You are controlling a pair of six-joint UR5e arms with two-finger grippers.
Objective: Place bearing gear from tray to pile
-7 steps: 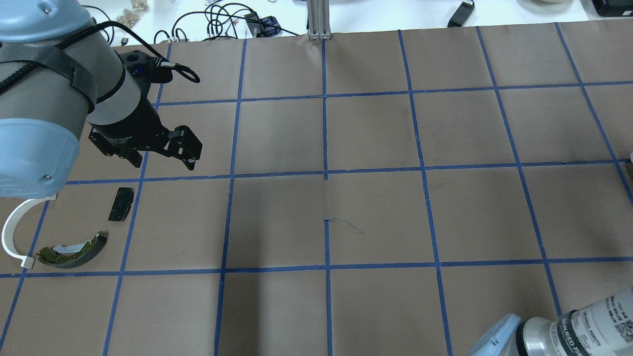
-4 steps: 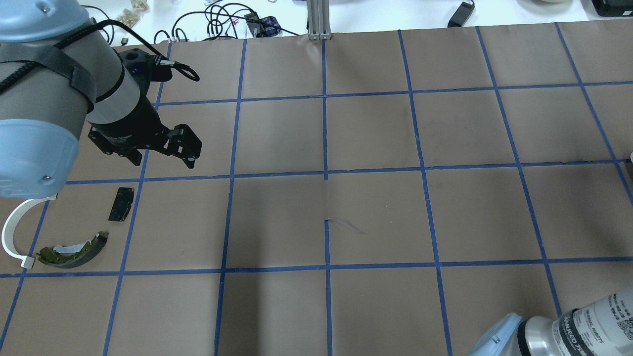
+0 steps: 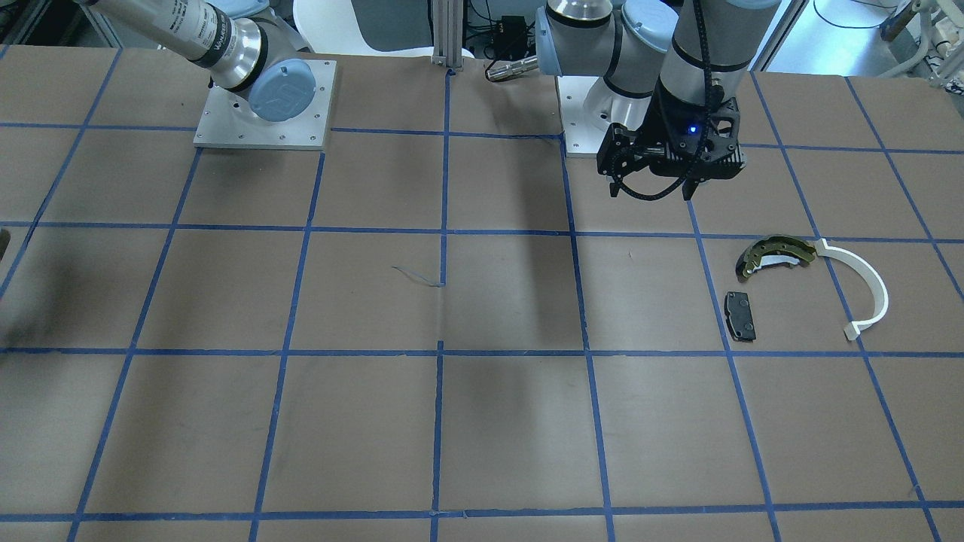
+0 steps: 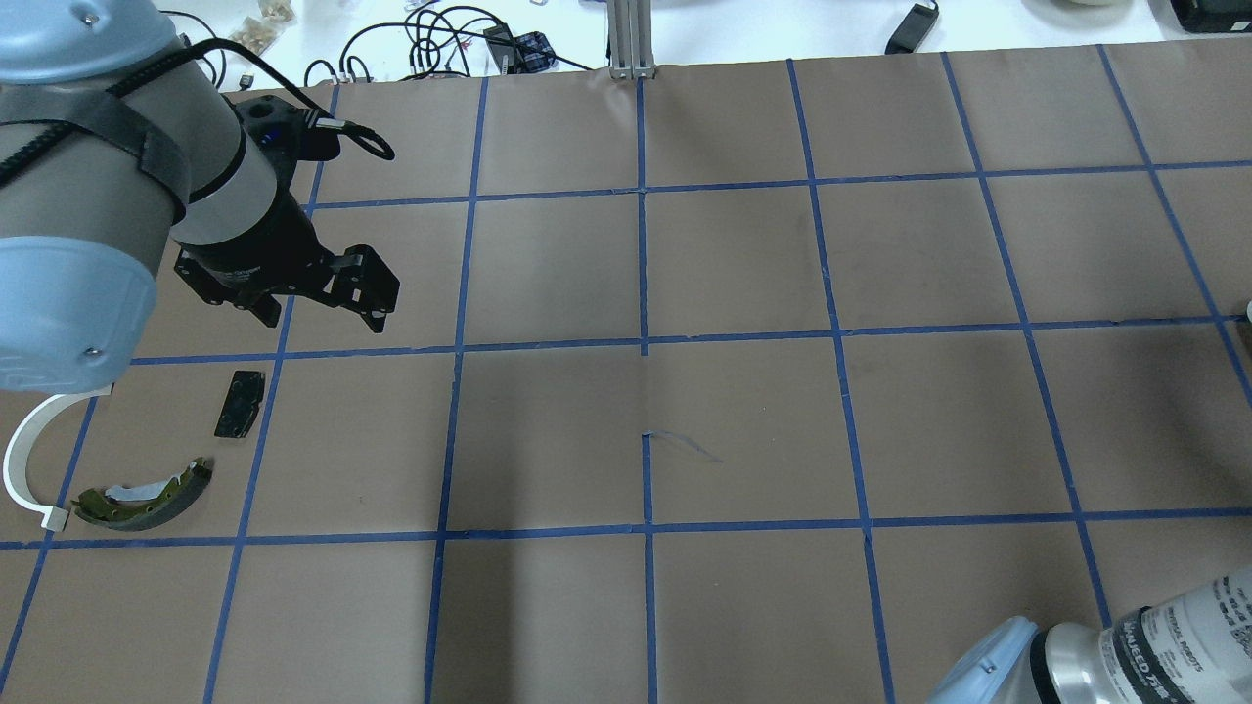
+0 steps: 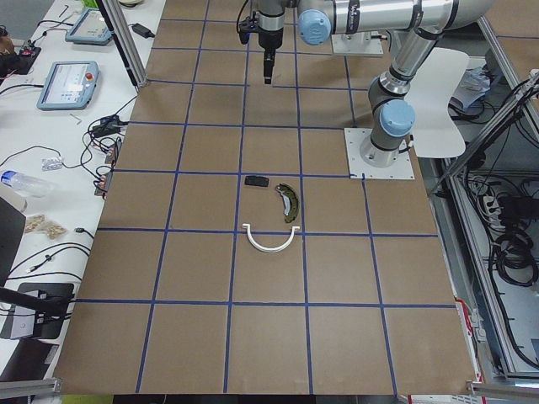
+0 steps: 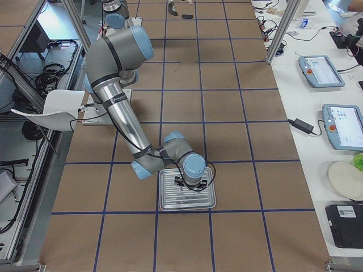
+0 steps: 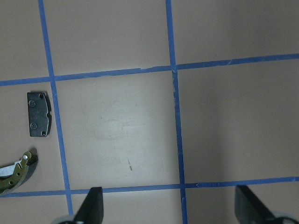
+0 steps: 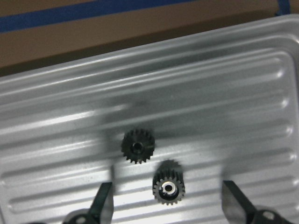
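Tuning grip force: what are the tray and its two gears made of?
Tray: likely bare metal; silvery, ribbed, bright glare. Upper gear, lower gear: matte black, plastic or blackened metal, cannot tell; lower one has a shiny metallic ring in its bore.

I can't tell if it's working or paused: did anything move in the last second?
Barely. The right arm, in the overhead view's lower right corner, shifted slightly. The left gripper hovers where it was, jaws open, and the black pad, olive shoe and white strip lie unmoved. Nothing was grabbed or let go.
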